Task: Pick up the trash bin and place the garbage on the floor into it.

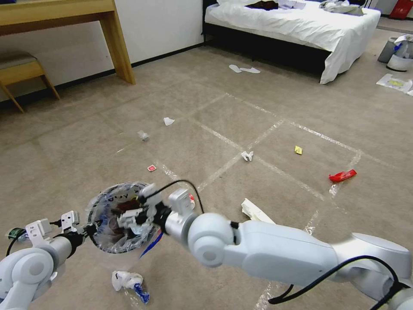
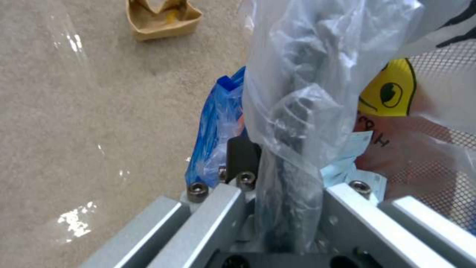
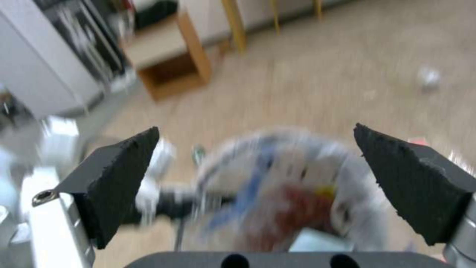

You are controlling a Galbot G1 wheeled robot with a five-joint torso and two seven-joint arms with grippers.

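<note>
The trash bin (image 1: pixel 112 199), with a crinkly clear liner, hangs just above the floor (image 1: pixel 266 103), and my left gripper (image 1: pixel 89 230) is shut on its rim. In the left wrist view the left gripper (image 2: pixel 270 149) pinches the bagged rim of the bin (image 2: pixel 426 160). My right gripper (image 1: pixel 129 215) hovers open over the bin's mouth; the right wrist view shows the right gripper (image 3: pixel 255 128) spread wide above the bin (image 3: pixel 288 193), holding nothing. Garbage lies scattered: white tissues (image 1: pixel 168 121) (image 1: pixel 247 156), a red wrapper (image 1: pixel 343 175), a white paper bag (image 1: pixel 256 211), a crumpled wad (image 1: pixel 127 280).
A wooden desk leg (image 1: pixel 118 43) and stool (image 1: pixel 21 71) stand at the back left. The bed (image 1: pixel 301 26) stands at the back right, with slippers (image 1: pixel 243 69) before it and a grey bin (image 1: pixel 393 51) beside it. Brown cardboard (image 2: pixel 161 18) lies near the left gripper.
</note>
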